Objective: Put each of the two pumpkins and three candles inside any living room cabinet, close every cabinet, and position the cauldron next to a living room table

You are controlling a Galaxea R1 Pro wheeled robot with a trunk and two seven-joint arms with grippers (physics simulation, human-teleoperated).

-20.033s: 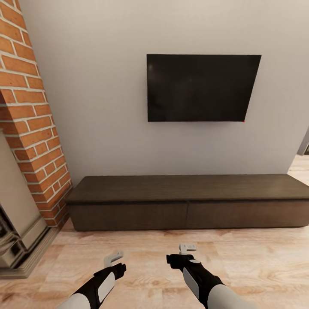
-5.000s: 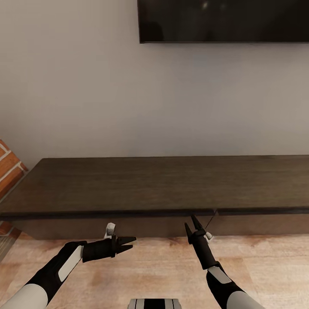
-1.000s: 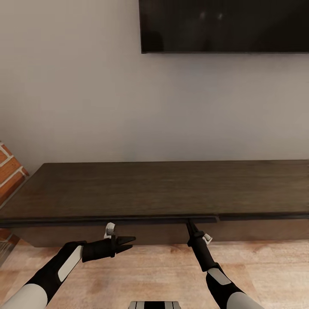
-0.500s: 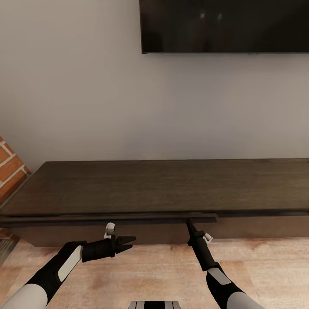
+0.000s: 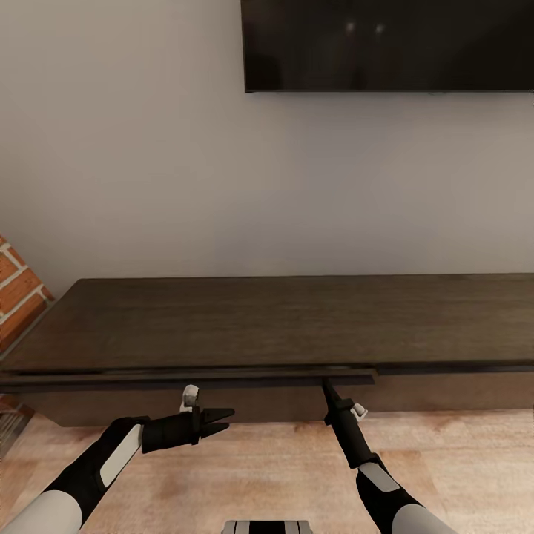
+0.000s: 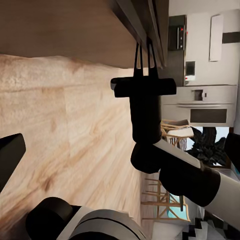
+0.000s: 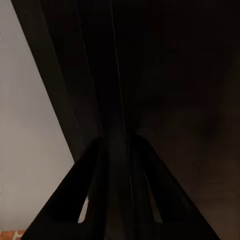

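Note:
The long, low, dark-brown cabinet stands against the wall right in front of me. Its left drawer front sticks out a little from the body, leaving a narrow gap along the top. My right gripper points up at that drawer's right end and is shut on its top lip. In the left wrist view the right gripper has its thin fingers close together against the cabinet's edge. My left gripper hovers open over the floor in front of the drawer, holding nothing. The pumpkins, candles and cauldron are out of view.
A black TV hangs on the pale wall above the cabinet. A brick fireplace corner stands at the left. Light wood floor lies between me and the cabinet. A kitchen is visible far off in the left wrist view.
The left drawer front has come out slightly from the cabinet with my right gripper on it. The left arm has stayed still.

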